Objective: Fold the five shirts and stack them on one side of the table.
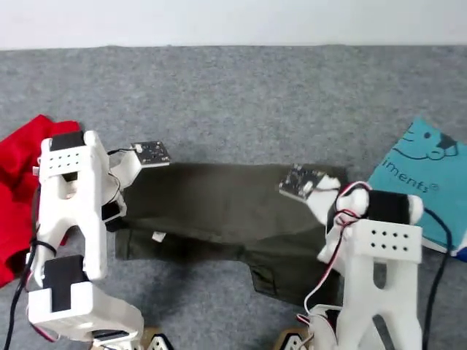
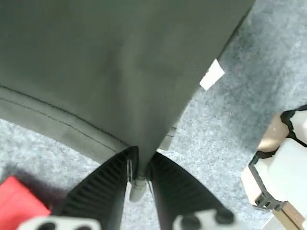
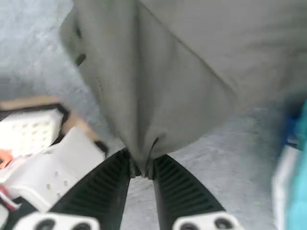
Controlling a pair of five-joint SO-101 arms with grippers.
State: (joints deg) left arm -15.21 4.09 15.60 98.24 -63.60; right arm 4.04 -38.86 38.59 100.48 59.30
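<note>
A dark olive shirt (image 1: pixel 226 211) lies stretched across the middle of the grey table between the two arms. My left gripper (image 2: pixel 139 167) is shut on a pinched fold of the olive shirt (image 2: pixel 110 67) at its left end, lifting the cloth off the table. My right gripper (image 3: pixel 142 171) is shut on a fold of the olive shirt (image 3: pixel 192 81) at its right end, also raised. A red shirt (image 1: pixel 22 182) lies crumpled at the table's left edge. A teal shirt (image 1: pixel 423 182) with a printed figure lies flat at the right edge.
The grey felt table (image 1: pixel 241 102) stretches open behind the olive shirt. White arm bases (image 1: pixel 73 292) stand at the front left and front right. A white label (image 2: pixel 211 74) hangs from the olive shirt's edge.
</note>
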